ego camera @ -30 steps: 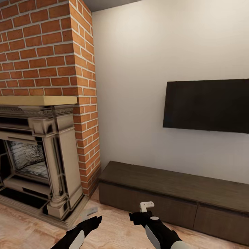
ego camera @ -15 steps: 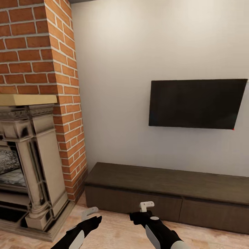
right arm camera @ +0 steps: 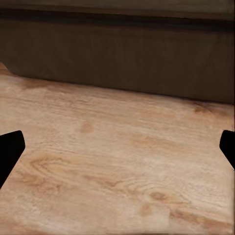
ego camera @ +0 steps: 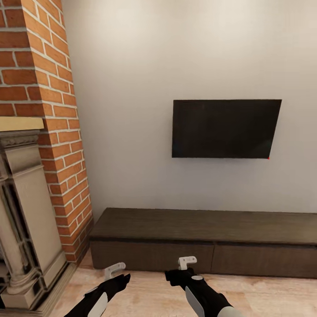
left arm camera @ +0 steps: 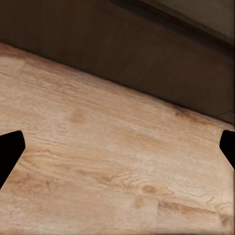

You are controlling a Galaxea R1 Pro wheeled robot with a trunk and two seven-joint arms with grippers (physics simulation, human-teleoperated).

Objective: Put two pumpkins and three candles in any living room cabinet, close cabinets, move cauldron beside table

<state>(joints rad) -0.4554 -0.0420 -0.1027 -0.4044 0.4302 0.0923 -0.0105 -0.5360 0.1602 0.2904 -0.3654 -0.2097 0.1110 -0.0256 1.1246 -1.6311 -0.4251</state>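
Note:
The long, low dark-brown cabinet (ego camera: 202, 226) stands against the white wall straight ahead, with its plain front panels shut. Its dark front also runs across the left wrist view (left arm camera: 147, 54) and the right wrist view (right arm camera: 117, 54). My left gripper (ego camera: 115, 276) and right gripper (ego camera: 185, 269) hover low over the wood floor a short way in front of it. Both are open with nothing between their fingers: left gripper (left arm camera: 117, 147), right gripper (right arm camera: 117, 147). The pumpkins are out of view.
A black TV (ego camera: 224, 128) hangs on the wall above the cabinet. A red brick chimney (ego camera: 48, 110) and a carved stone fireplace surround (ego camera: 22, 211) stand at the left, close to the cabinet's left end. Light wood floor (ego camera: 145, 290) lies between me and the cabinet.
The camera has swung to the right: the fireplace has slid toward the picture's left edge and the cabinet and TV now sit more squarely ahead. Both arms keep the same pose.

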